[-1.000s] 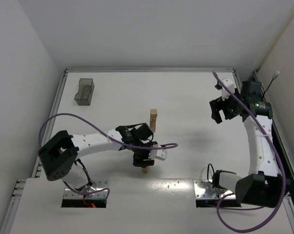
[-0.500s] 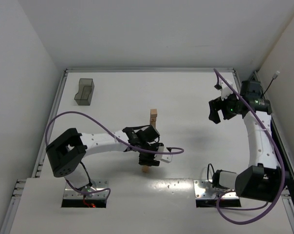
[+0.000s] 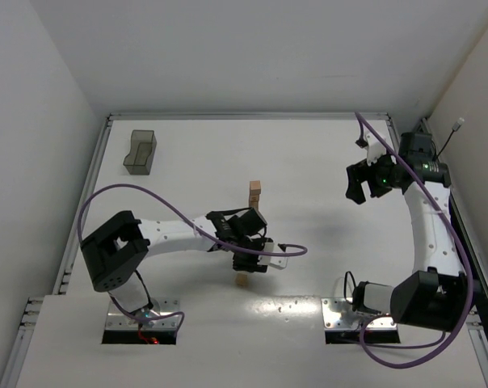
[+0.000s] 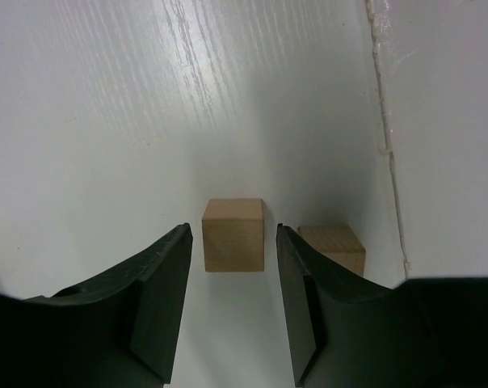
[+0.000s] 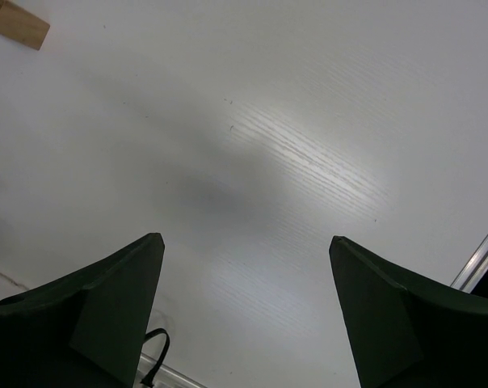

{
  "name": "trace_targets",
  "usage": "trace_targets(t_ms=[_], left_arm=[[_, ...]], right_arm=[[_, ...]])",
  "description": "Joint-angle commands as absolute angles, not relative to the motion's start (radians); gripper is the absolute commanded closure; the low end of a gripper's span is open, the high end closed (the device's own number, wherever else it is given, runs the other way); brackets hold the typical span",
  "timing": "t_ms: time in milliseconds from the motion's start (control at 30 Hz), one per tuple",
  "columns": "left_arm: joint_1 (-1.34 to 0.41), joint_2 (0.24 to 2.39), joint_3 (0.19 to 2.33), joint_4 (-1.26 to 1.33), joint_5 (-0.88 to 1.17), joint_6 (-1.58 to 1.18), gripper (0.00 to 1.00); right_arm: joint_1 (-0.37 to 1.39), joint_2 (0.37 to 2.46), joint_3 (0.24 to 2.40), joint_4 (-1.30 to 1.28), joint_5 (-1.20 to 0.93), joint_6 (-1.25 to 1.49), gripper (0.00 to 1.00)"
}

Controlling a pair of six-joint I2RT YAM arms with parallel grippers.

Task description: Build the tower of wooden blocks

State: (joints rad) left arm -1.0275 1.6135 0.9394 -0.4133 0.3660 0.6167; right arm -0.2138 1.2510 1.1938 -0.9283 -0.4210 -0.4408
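left pincer (image 4: 232,232) has come down around one wood block (image 4: 233,236), and its jaws have drawn inward over the last second. we see a slim gap on each side, so it is not yet clenched and grasps nothing. that block sits on the table (image 3: 309,162) near the front edge, with a second wood block (image 4: 333,247) just to its right, partly behind the right jaw. the tower (image 3: 254,197) stands farther back at mid table, apart from the arm. right pincer (image 5: 244,240) has stayed spread wide and empty at the far right. we judge the grasp is about to land, with the lift to the tower next.
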Motion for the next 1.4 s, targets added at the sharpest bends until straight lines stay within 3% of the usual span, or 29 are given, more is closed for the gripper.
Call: trace_targets(t_ms=[0, 300, 400, 533, 667, 867, 1033, 1233, 1367], left_arm=[[-1.037, 1.631, 0.942, -0.371, 0.371, 0.626, 0.58], [-1.037, 1.64, 0.913, -0.362, 0.353, 0.626, 0.6], [-1.037, 1.631, 0.913, -0.362, 0.353, 0.608, 0.72], [-1.037, 1.594, 0.913, -0.362, 0.33, 0.517, 0.98], [-1.048, 1.494, 0.911, -0.412, 0.351, 0.404, 1.0], [-1.057, 1.456, 1.182, -0.765, 0.442, 0.363, 1.0], [-0.977, 1.555, 1.506, -1.05, 0.567, 0.385, 1.0], [-0.842, 1.719, 1.733, -1.15, 0.629, 0.357, 1.0], [-0.74, 1.868, 2.009, -1.247, 0.614, 0.335, 1.0]], right_arm=[[-0.216, 1.252, 1.232, -0.928, -0.449, -0.44, 0.2], [-0.216, 1.27, 1.241, -0.937, -0.449, -0.44, 0.21], [-0.216, 1.279, 1.25, -0.937, -0.449, -0.449, 0.22], [-0.216, 1.279, 1.25, -0.937, -0.459, -0.449, 0.22], [-0.216, 1.279, 1.25, -0.946, -0.482, -0.449, 0.22], [-0.216, 1.31, 1.281, -0.968, -0.532, -0.449, 0.24], [-0.216, 1.33, 1.29, -0.977, -0.555, -0.459, 0.24], [-0.216, 1.339, 1.299, -0.986, -0.565, -0.468, 0.24], [-0.216, 1.35, 1.299, -0.996, -0.565, -0.468, 0.24]])
